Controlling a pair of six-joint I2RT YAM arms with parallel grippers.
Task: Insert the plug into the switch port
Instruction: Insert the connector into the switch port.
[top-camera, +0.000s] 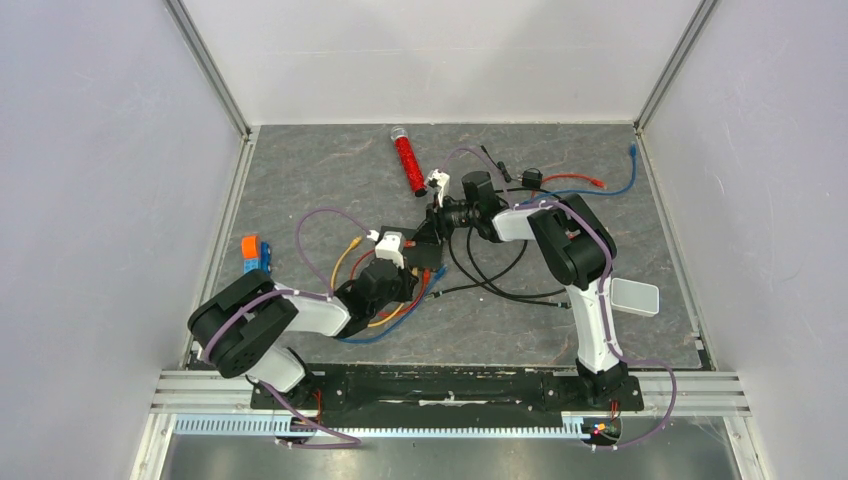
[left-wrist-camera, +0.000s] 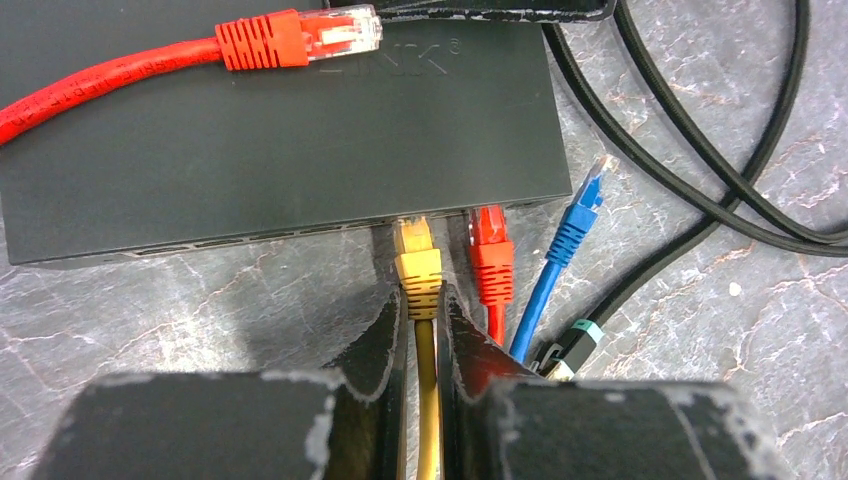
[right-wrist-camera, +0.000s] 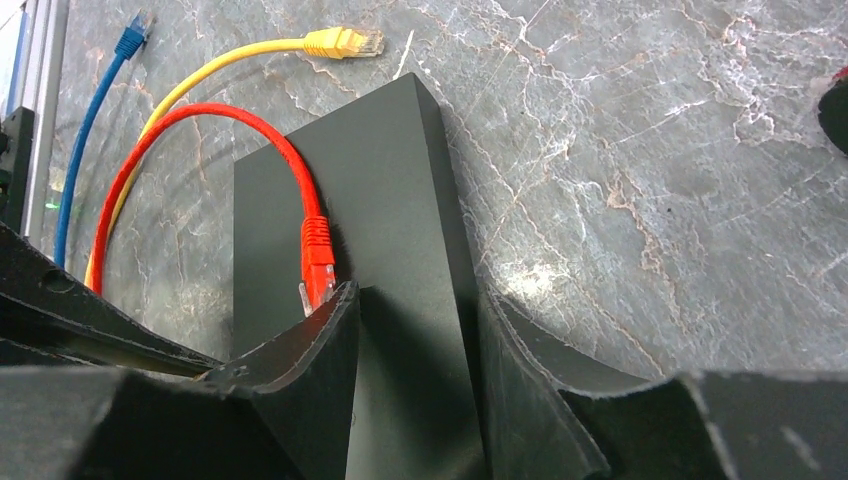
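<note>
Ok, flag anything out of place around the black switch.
A loose red plug lies on top of the switch, plugged into nothing. A blue plug also rests unplugged on the table beside the port edge. The left end effector holds the yellow plug at that edge.

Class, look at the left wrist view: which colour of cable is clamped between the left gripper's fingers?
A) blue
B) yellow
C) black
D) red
B: the yellow cable runs between the closed fingers of the left gripper, its plug meeting the edge of the black switch.
</note>
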